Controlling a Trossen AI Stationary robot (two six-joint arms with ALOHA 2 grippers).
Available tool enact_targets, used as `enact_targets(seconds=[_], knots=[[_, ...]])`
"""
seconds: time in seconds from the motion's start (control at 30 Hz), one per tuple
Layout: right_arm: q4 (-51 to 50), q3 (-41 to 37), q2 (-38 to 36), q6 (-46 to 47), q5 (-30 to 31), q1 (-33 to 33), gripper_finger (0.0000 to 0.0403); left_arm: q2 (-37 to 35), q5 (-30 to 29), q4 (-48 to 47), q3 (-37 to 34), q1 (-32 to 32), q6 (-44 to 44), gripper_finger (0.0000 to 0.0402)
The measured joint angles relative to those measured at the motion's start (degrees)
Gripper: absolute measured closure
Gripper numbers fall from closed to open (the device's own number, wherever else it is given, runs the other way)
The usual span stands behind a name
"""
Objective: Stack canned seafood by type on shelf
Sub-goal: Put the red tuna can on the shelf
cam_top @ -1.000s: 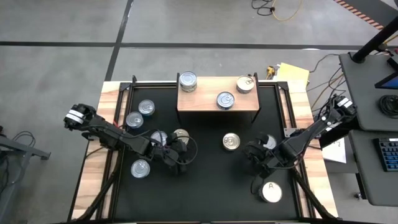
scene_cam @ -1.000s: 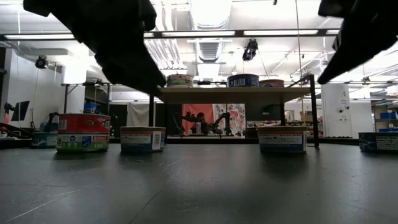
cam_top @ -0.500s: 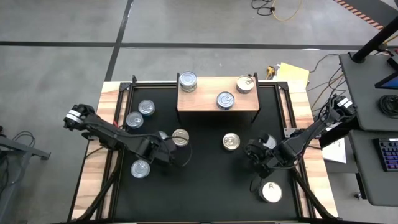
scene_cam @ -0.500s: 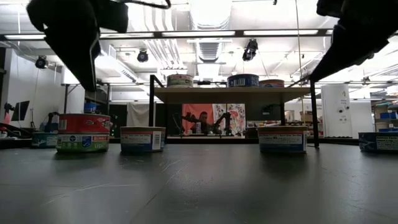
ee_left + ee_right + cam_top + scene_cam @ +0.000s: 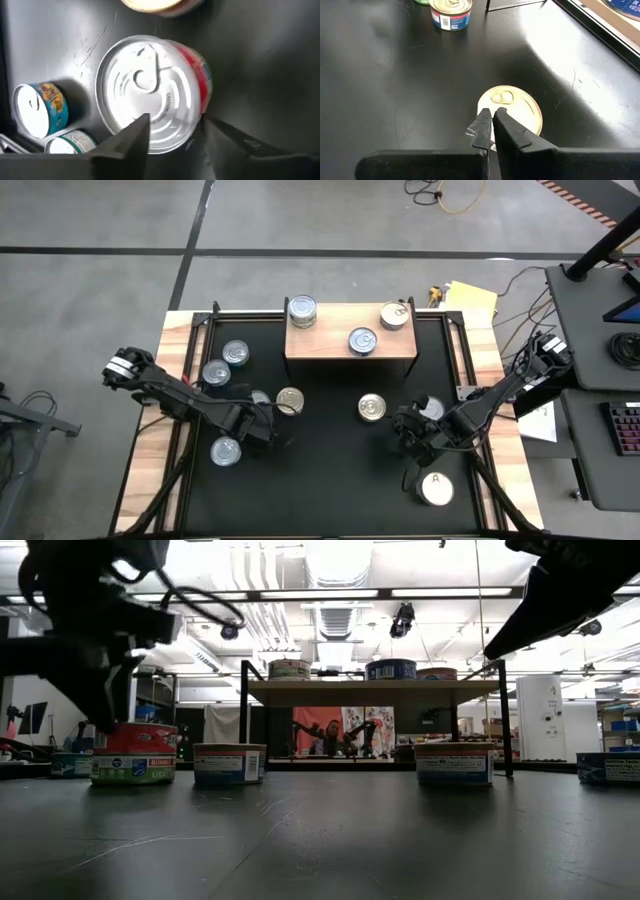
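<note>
A: Where is the left gripper (image 5: 172,131)?
B: Low over a silver-topped round tin with a red side (image 5: 152,91), fingers spread either side, not gripping.
A: The right gripper (image 5: 489,127)?
B: Clenched, empty, above a gold-topped tin (image 5: 515,111). Three tins sit on the light wooden shelf (image 5: 332,340).

The black tabletop (image 5: 330,470) carries a wooden shelf (image 5: 330,340) at twelve o'clock, bearing three tins. Eight more tins lie scattered on the tabletop, including a white-topped "A" tin (image 5: 436,488) at five o'clock.
</note>
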Motion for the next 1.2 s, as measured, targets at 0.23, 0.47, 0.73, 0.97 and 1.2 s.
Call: enact_targets(seconds=[0.23, 0.47, 0.73, 0.97, 1.2], knots=[[0.0, 0.0, 0.0, -0.1, 0.3, 0.0, 0.0394, -0.2, -1.5, 1.8, -2.6, -0.2, -1.8, 0.0371], [0.0, 0.0, 0.0, -0.2, 1.3, 0.0, 0.0394, -0.4, -1.7, 5.5, -2.3, -0.7, -0.1, 0.0400], [0.0, 0.0, 0.0, -0.2, 1.3, 0.0, 0.0394, -0.3, 2.2, 7.8, 2.0, -3.0, 3.3, 0.0401], [-0.1, -0.1, 0.0, -0.4, 1.3, 0.0, 0.0394, -0.4, 1.8, 7.4, 4.9, -4.3, 4.0, 0.0401], [-0.1, -0.1, 0.0, -0.9, 1.3, 0.0, 0.0394, -0.5, 1.6, 8.1, 4.9, -4.7, 3.9, 0.0401]])
